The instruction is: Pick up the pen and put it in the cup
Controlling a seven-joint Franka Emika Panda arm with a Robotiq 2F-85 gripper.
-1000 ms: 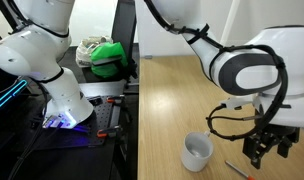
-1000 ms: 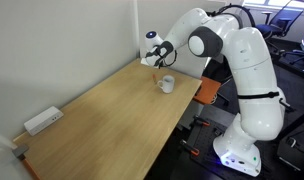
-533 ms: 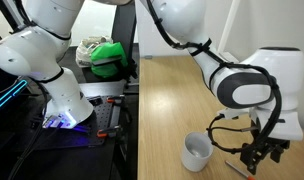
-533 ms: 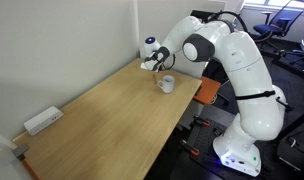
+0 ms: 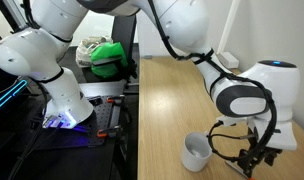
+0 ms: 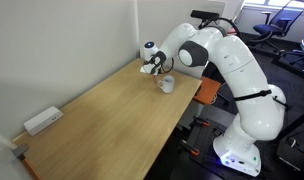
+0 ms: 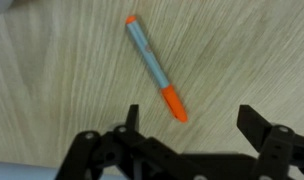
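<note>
While claw (image 7: 190, 118) gapes over pen (image 7: 152, 62), cup (image 5: 197, 152) near edge (image 5: 139, 150).

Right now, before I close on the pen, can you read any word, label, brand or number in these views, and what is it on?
No text can be read in any view.
On the pen: no print shows on its barrel in the wrist view.
On the cup: plain white, no mark visible.
On the white box by the table edge: too small to tell.

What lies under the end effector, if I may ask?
The pen lies flat on the wooden table below the open end effector; wood beneath the pen is bare.
</note>
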